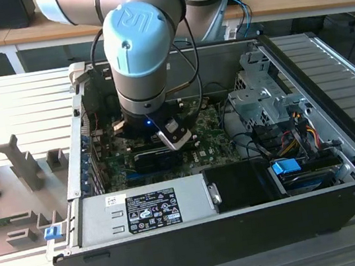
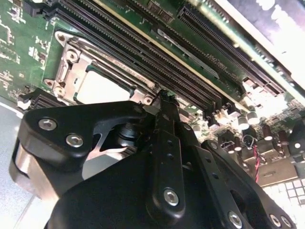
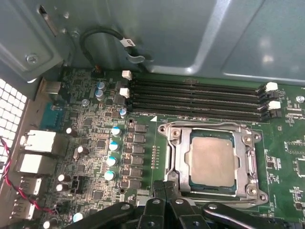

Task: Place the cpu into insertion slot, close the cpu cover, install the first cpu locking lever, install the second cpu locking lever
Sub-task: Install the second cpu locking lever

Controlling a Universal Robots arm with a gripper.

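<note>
Item: open computer case (image 1: 232, 232) on a slatted worktop (image 1: 19, 103), with the robot arm (image 1: 142, 51) reaching down into it over the green motherboard (image 3: 95, 119).

Landmark: the insertion slot (image 3: 177, 157), a square socket with a silver rim, just beside the four long black memory slots (image 3: 195, 98).

Cpu (image 3: 212, 160): lay flat inside the insertion slot, grey metal top up, square to the rim. First step judged done.

Cpu cover (image 3: 248, 160): the silver frame lay down around the cpu, its window showing the chip top. Judged closed, though whether it was pressed fully home could not be told.

Locking levers: thin metal bars ran along the sides of the insertion slot; whether either was hooked could not be told. Judged the part of the task left open.

Gripper (image 3: 164, 188): black, at the near edge of the insertion slot, jaws pressed together with nothing between them, tips at the rim corner. In the second wrist view the gripper (image 2: 164, 102) sat just beside that corner; contact could not be told.
</note>
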